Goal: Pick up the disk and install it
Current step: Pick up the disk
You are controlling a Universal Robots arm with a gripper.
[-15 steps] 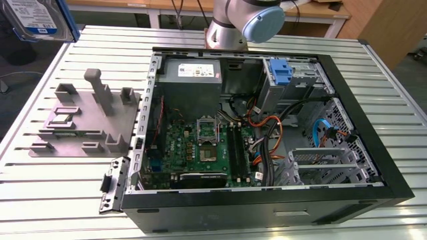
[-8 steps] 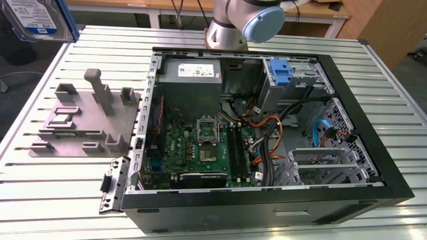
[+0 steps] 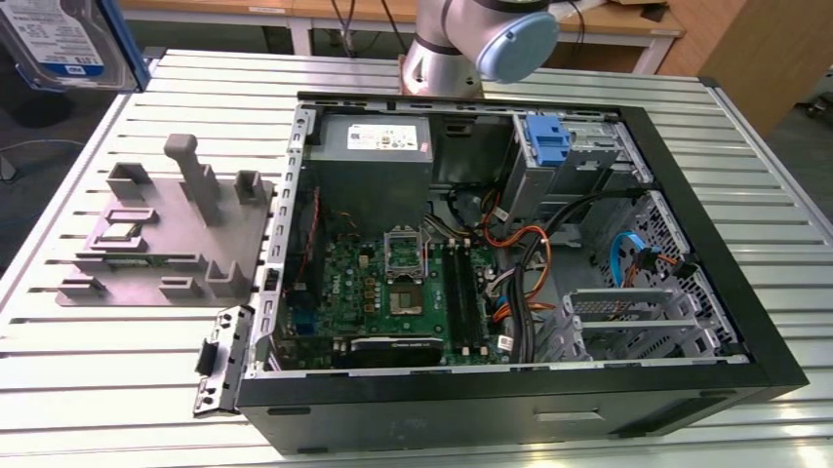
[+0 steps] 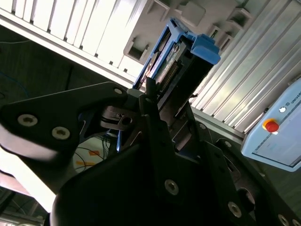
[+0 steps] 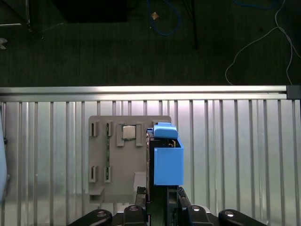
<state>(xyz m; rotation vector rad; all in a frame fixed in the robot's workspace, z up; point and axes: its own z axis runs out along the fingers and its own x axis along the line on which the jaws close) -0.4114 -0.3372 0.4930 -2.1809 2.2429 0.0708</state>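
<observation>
The disk (image 3: pixel 59 44) hangs high at the exterior view's left, above the table's edge, with its blue-and-white label facing the camera and a blue carrier frame around it. In the first wrist view the disk (image 5: pixel 168 157) stands on edge between the fingers of my gripper (image 5: pixel 160 192), over the grey fixture plate (image 5: pixel 117 160). In the second wrist view my gripper (image 4: pixel 153 101) is shut on the disk (image 4: pixel 181 61), whose connector edge and blue clip point away from the wrist.
The open computer case (image 3: pixel 768 375) lies on the slatted table (image 3: pixel 117 370), with a grey power-supply box (image 3: pixel 374 141), a motherboard (image 3: pixel 390 292) and a bare blue bracket (image 3: pixel 549 146) in the drive bay. The grey fixture plate (image 3: pixel 170 234) sits beside the case. The arm's base (image 3: pixel 450 58) stands behind the case.
</observation>
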